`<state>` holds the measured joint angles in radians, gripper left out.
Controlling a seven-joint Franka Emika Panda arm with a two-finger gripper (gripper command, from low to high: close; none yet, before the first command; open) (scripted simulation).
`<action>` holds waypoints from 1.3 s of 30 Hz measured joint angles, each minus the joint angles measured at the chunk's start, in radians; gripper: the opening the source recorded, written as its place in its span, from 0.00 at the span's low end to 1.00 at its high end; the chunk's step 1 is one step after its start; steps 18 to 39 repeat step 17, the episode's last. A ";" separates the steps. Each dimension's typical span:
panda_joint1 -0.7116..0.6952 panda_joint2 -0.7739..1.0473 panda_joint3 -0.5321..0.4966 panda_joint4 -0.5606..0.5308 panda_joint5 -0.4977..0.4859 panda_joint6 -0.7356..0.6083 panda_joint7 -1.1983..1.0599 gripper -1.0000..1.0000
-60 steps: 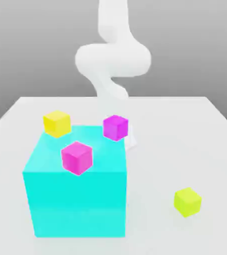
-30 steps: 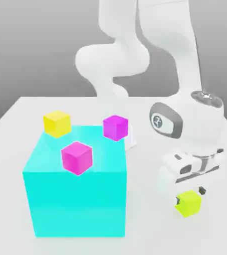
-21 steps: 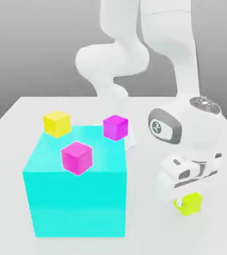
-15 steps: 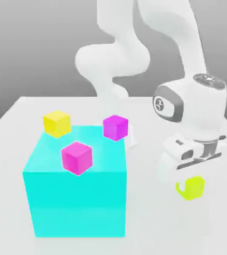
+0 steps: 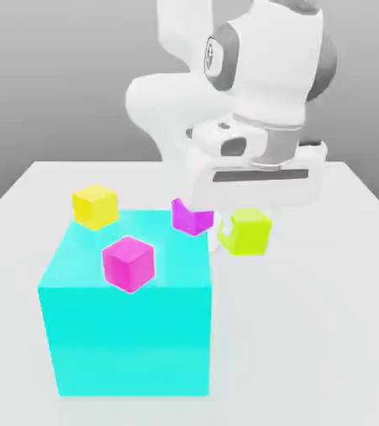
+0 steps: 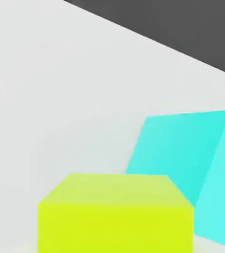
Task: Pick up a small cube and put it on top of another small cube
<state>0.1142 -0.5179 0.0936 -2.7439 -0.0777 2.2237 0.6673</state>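
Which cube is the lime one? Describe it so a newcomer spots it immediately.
Find the big cyan cube in the exterior view. Just past its upper corner on the exterior view's right, the small lime cube hangs beneath the gripper. Its yellow-green colour separates it from the purple cube beside it.

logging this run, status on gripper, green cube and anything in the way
gripper shut on lime cube, cube held up off table; purple cube close by, partly behind the hand
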 joint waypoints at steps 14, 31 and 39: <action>-0.040 -0.299 -0.148 -0.141 0.038 -0.156 -0.194 1.00; -0.040 -0.299 -0.148 -0.141 0.038 -0.156 -0.194 1.00; -0.040 -0.299 -0.148 -0.141 0.038 -0.156 -0.194 1.00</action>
